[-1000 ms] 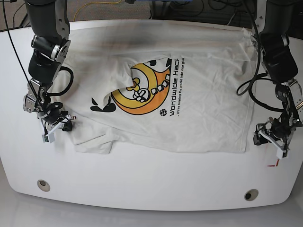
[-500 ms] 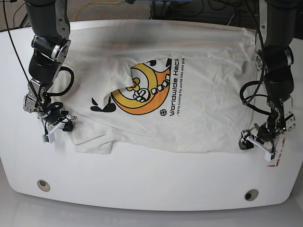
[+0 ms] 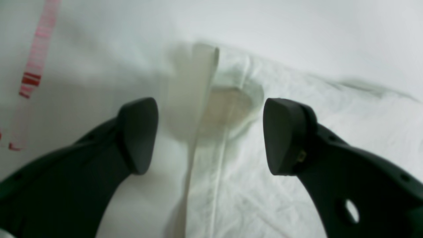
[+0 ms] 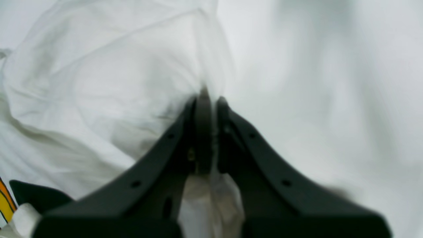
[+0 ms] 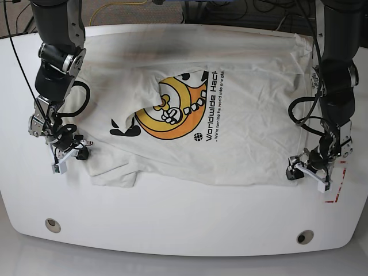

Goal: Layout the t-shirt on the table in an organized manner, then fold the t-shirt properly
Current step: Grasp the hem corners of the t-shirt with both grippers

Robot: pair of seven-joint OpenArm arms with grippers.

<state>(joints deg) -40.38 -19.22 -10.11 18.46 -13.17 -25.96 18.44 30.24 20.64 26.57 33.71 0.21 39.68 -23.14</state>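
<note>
Left gripper (image 5: 309, 173) sits low at the right of the base view with its jaws spread wide, empty. In its wrist view the two dark fingers (image 3: 138, 132) straddle the t-shirt's hem corner (image 3: 211, 109), which lies between them untouched, a flap of the hem standing up at the frame's centre. A red-outlined mark (image 5: 336, 184) shows on the table (image 5: 184, 224) just right of this gripper.

At the left of the base view, the right gripper (image 5: 68, 154) is pinched together on a fold of the t-shirt (image 5: 230, 115); its wrist view shows white cloth bunched at the closed tips (image 4: 206, 99).

The t-shirt lies spread across the upper middle of the table, orange-yellow graphic (image 5: 172, 109) facing up with black lettering beside it, and wrinkled at its lower left. Two round grommet holes (image 5: 53, 224) sit near the table's lower edge.
</note>
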